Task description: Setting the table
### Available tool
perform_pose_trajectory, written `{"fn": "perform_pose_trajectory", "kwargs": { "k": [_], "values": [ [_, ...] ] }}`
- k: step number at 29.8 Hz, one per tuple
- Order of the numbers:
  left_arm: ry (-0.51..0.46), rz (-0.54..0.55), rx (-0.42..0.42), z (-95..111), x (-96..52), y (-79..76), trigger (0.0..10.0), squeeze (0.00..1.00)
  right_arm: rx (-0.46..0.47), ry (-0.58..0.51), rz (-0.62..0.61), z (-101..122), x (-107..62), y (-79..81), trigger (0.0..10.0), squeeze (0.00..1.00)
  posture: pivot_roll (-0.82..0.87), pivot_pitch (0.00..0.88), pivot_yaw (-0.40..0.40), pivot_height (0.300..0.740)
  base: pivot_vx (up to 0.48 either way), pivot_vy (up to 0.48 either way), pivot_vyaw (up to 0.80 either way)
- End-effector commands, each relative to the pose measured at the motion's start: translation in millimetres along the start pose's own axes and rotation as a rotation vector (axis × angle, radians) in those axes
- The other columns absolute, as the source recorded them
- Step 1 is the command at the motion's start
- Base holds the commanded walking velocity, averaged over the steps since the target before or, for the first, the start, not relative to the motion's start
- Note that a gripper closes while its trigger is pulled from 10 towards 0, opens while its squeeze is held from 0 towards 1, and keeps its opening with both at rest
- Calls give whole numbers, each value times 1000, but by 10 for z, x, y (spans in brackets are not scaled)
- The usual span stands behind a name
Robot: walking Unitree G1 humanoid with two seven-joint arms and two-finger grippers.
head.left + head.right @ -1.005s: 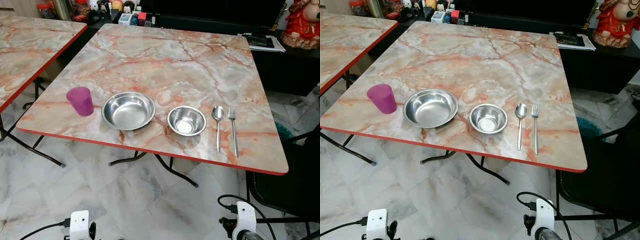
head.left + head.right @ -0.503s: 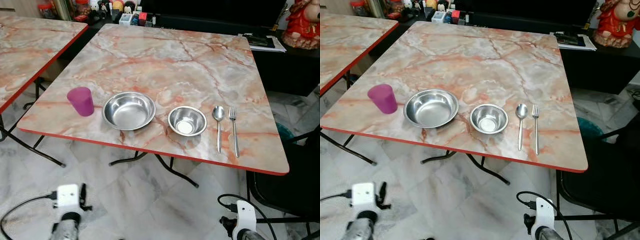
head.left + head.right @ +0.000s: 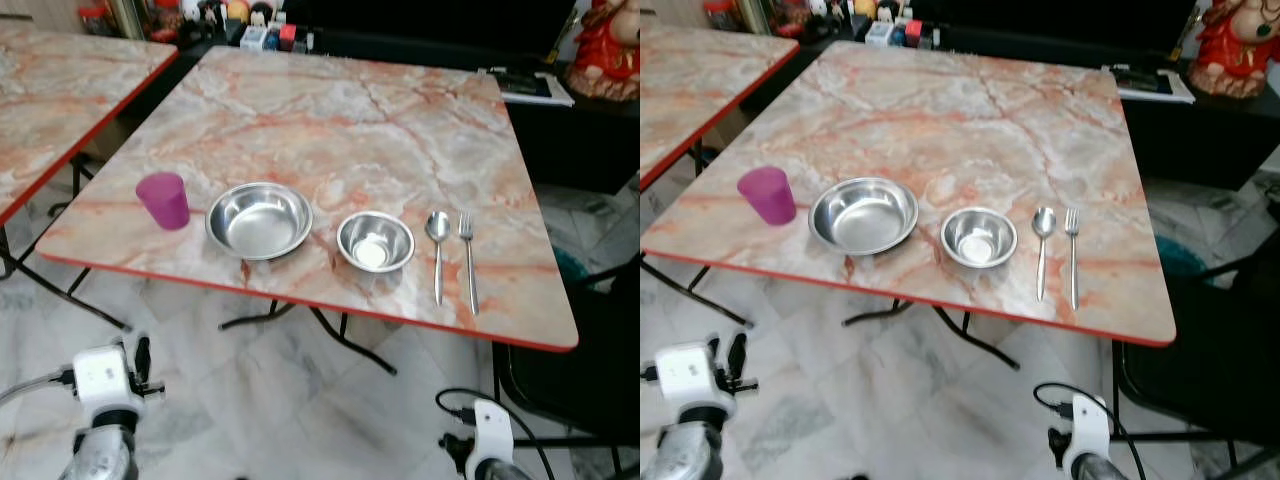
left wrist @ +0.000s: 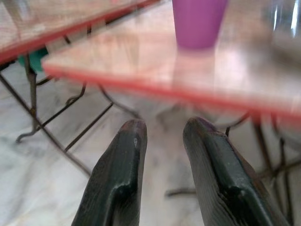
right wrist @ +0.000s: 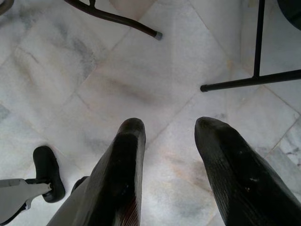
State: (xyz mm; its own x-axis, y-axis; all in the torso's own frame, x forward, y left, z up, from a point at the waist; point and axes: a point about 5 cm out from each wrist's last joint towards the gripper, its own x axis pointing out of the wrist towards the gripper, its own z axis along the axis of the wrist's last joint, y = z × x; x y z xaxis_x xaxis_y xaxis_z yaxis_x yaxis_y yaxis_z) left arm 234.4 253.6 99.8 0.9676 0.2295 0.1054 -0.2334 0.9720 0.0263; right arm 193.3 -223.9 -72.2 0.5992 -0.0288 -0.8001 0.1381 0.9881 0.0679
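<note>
Over the last second the left tool (image 4: 162, 141) had risen from low beside the robot, its fingers apart and empty, and now pointed at the purple cup (image 3: 163, 200) by the worktop's (image 3: 350, 120) near left corner. The large steel bowl (image 3: 259, 219), small steel bowl (image 3: 375, 241), spoon (image 3: 437, 250) and fork (image 3: 466, 258) lay along the near edge. The right tool (image 5: 167, 155) hung idle, released, over the floor. The cup was probably next.

left gripper (image 4: 164, 129), two long black fingers: raised low, parted, empty | right gripper (image 5: 170, 129), black fingers: hanging down, parted, empty
</note>
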Motion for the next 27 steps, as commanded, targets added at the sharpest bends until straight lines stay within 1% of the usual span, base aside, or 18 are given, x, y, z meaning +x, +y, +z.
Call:
{"fn": "perform_pose_trajectory", "kwargs": {
  "k": [1,3,4,6,7,8,9,10,14,17,21,22,24,27],
  "values": [
    [-21,-13,-51,141,73,-20,10000,0,-8,12,-7,-21,-9,-33,10000,0,25,142,-66,740,0,0,0],
    [-33,-28,-104,250,168,-70,10000,0,-9,13,-7,-19,-8,-32,10000,0,24,141,-65,740,0,0,0],
    [-30,-49,-149,342,273,-141,10000,0,-8,12,-7,-19,-7,-29,10000,0,22,140,-64,740,0,0,0],
    [-31,-92,-218,439,364,-263,10000,0,-5,11,-8,-19,-6,-23,10000,0,15,138,-60,740,0,0,0],
    [-25,-110,-239,472,390,-312,10000,118,-3,10,-8,-18,-5,-22,10000,0,14,140,-58,740,0,0,0],
    [-20,-122,-249,491,403,-341,10000,118,-2,9,-9,-17,-5,-21,10000,0,14,140,-58,740,0,0,0],
    [-12,-131,-268,506,419,-374,10000,1000,0,9,-9,-16,-5,-20,10000,0,14,140,-57,740,0,0,0],
    [10,-160,-328,548,442,-438,10000,1000,0,9,-9,-16,-4,-18,10000,0,16,139,-54,740,0,0,0],
    [44,-196,-410,619,484,-510,10000,1000,2,10,-8,-19,-3,-9,10000,0,10,138,-50,740,0,0,0],
    [68,-217,-526,719,535,-563,10000,1000,6,10,-6,-23,-1,0,10000,0,14,138,-47,740,0,0,0],
    [89,-236,-539,744,544,-585,10000,1000,8,10,-6,-24,-1,3,10000,0,12,139,-45,740,0,0,0],
    [116,-238,-544,730,547,-593,10000,1000,8,10,-5,-25,-1,5,10000,0,16,138,-43,740,0,0,0],
    [134,-247,-546,719,547,-602,10000,1000,8,11,-4,-27,-1,7,10000,0,11,137,-43,740,0,0,0],
    [169,-281,-570,739,531,-666,10000,1000,10,11,-4,-30,-1,9,10000,0,10,139,-41,740,0,0,0]
  ]
}}
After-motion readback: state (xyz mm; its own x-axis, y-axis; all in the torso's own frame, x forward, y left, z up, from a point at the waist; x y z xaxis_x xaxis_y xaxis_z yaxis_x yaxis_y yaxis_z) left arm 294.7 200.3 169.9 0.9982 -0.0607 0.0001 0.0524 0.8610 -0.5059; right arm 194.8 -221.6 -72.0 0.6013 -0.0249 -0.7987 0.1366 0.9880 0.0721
